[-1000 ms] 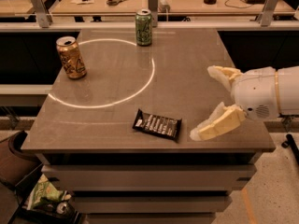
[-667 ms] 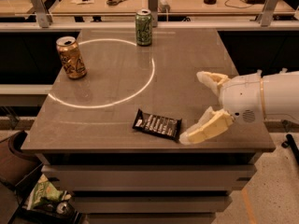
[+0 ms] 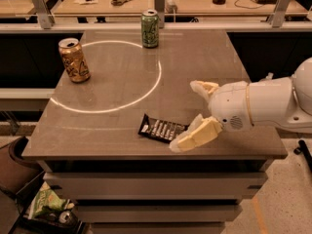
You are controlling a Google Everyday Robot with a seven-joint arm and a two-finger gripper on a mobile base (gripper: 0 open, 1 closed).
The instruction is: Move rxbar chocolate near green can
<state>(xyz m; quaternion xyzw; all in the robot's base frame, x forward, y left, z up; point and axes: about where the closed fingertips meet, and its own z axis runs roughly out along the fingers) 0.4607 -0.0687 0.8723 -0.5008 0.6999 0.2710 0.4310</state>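
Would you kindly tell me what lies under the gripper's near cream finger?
Over the grey table, the open gripper has its near finger across the right end of the dark glossy rxbar chocolate; that end is hidden.

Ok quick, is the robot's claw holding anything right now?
Claw: open, holding nothing, low over the table by the right end of the rxbar chocolate.

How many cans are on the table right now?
2. The green can stands at the far edge; the gold-orange can at the left side. The open hand hovers right of the rxbar chocolate. None seem hidden.
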